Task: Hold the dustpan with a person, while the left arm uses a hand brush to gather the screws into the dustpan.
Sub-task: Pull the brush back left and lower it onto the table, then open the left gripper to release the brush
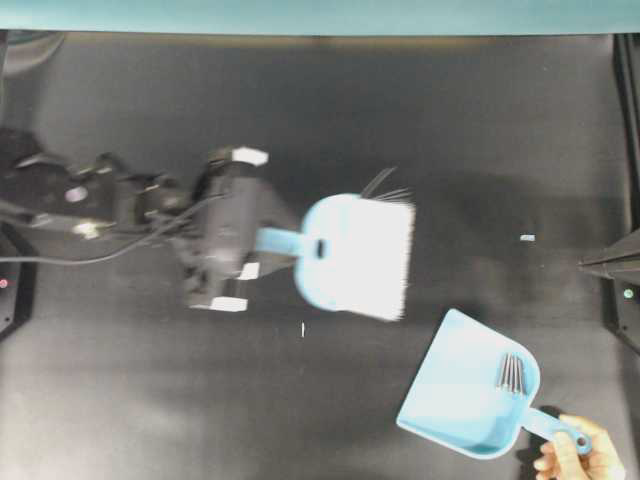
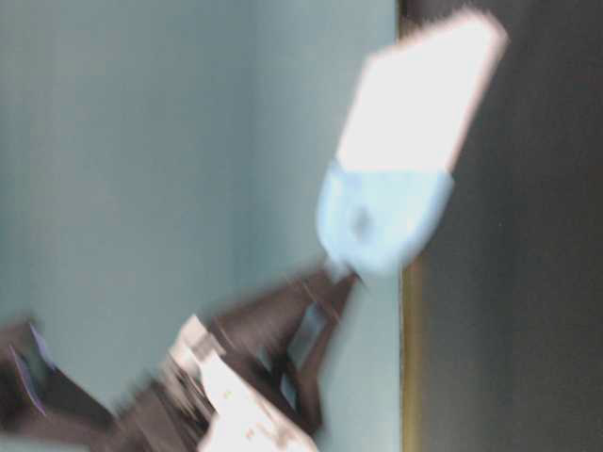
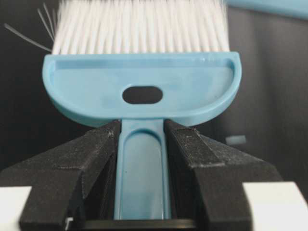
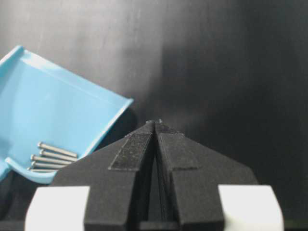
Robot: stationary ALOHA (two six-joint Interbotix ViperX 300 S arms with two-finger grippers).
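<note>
Gripping the thin handle of the hand brush (image 3: 141, 91), my left claw (image 3: 142, 144) had both black fingers pressed against the handle's sides, as my left wrist view showed plainly. From overhead, the left arm (image 1: 120, 205) reached in from the left side of the dark bench (image 1: 300, 100), and the brush lay out ahead of it with its white bristles fanned toward the right, a few stray ones sticking out at the top edge. The brush sat near the middle of the bench, well apart from the dustpan (image 1: 455, 390). That light blue pan sat toward the lower right, its wide mouth facing up and to the left. The screws (image 1: 511, 373) lay bunched side by side inside it, close against the back rim near the handle. The person's hand (image 1: 578, 457) held the handle at the bottom right corner, fingers wrapped around it. My right claw (image 4: 155, 126) was closed on nothing, its tips meeting at a point, hanging well above the bench at its far right edge. A small pale fleck (image 1: 527, 238) lay on the bench toward the right.
</note>
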